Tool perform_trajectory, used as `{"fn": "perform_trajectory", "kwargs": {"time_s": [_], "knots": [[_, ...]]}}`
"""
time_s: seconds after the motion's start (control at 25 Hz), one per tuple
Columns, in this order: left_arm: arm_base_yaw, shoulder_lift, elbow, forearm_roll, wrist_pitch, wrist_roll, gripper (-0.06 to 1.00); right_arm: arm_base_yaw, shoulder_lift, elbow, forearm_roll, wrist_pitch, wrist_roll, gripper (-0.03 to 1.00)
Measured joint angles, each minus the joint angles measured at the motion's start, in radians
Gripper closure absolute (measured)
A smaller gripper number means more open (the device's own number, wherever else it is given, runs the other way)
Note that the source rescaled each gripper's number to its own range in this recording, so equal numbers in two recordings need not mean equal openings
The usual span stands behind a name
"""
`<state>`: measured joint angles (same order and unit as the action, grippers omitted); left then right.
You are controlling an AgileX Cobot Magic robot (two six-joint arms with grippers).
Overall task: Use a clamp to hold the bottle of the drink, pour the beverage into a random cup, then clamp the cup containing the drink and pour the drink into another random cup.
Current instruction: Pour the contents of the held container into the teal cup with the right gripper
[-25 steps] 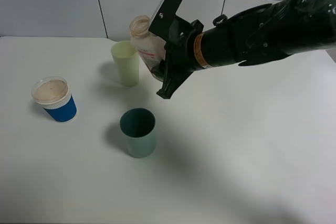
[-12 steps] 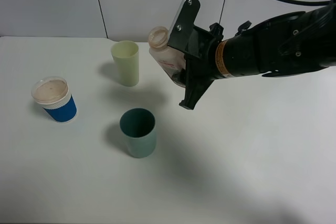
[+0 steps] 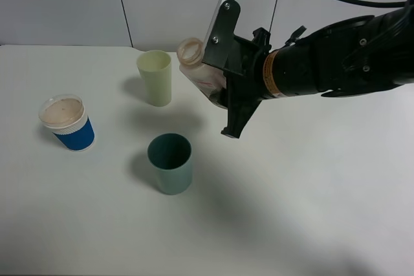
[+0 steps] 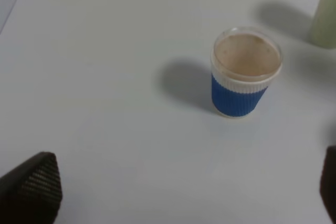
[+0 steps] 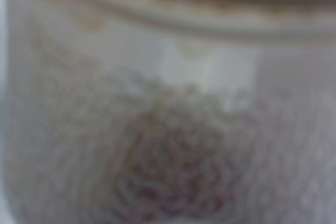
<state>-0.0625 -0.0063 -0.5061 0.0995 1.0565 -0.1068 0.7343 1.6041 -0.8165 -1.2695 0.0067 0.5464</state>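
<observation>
Nearest you, the teal tumbler (image 3: 169,163) stands upright on the white table (image 3: 310,211). Its inside is dark, so I can't tell whether there's liquid in it.

Further back and off to the left is the blue-sleeved paper cup (image 3: 66,123), also upright and well apart from the tumbler. There's a tan surface just under its rim, lid or drink, can't tell. The left gripper (image 4: 180,187) hangs over the table near that cup, fingers spread wide, holding nothing.

Beyond the teal tumbler, the right gripper (image 3: 226,111) is pinching the bottle (image 3: 200,72) by its lower body, clear of the table. The bottle is tilted, with its uncapped mouth pointing up and left. The right wrist view is all blurred bottle wall, and no liquid level is readable.

Furthest back is the pale yellow-green tumbler (image 3: 154,77), just beside the bottle mouth in the high view.

Risks:
- The mouth looks closer to the pale tumbler than to the teal one, so if you tip now the pour likely hits the table or the wrong cup.
- A thin plastic bottle held low could slip or rotate between the fingers as you tilt further.
- Squeeze too hard and drink may spurt out.
- The arm is bulky and a low swing could topple these light cups.
</observation>
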Motion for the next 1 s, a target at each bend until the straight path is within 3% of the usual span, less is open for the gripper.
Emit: {"fn": "perform_trajectory", "kwargs": {"time_s": [0.6,1.0], "knots": [[0.0,0.0,0.0,0.0,0.0,0.0,-0.06,0.04,0.0,0.0,0.038,0.113,-0.257,0.95],[0.0,0.0,0.0,0.0,0.0,0.0,-0.06,0.116,0.0,0.0,0.173,0.2,-0.511,0.95]]}}
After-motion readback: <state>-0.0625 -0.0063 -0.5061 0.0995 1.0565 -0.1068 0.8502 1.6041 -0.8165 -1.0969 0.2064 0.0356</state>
